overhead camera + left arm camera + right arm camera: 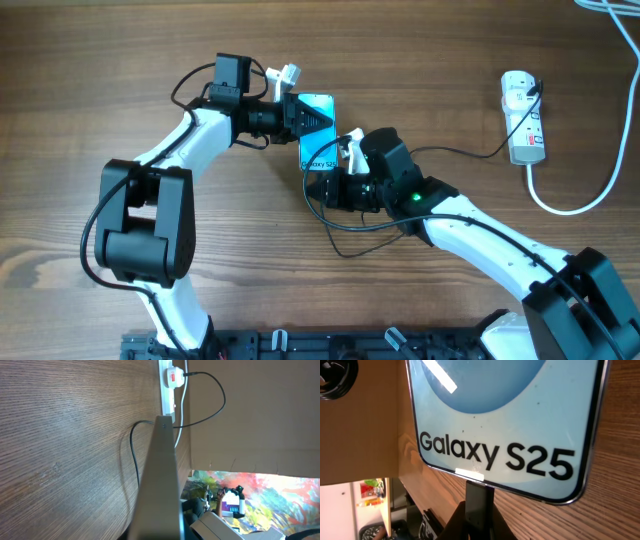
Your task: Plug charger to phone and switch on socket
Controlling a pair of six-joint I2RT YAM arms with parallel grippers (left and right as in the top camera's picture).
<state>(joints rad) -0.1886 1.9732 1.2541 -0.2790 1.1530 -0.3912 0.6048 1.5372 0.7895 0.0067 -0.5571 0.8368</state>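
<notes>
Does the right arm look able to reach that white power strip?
Probably yes: only bare table and the thin charger lie between the right gripper and the socket, though that gripper is busy, shut on the charger's plug.

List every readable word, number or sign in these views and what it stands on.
"Galaxy S25": on the phone, across the screen at its short end, clear in the right wrist view.
Same text overhead: small but readable.
Marks on the socket: too small to read.
</notes>
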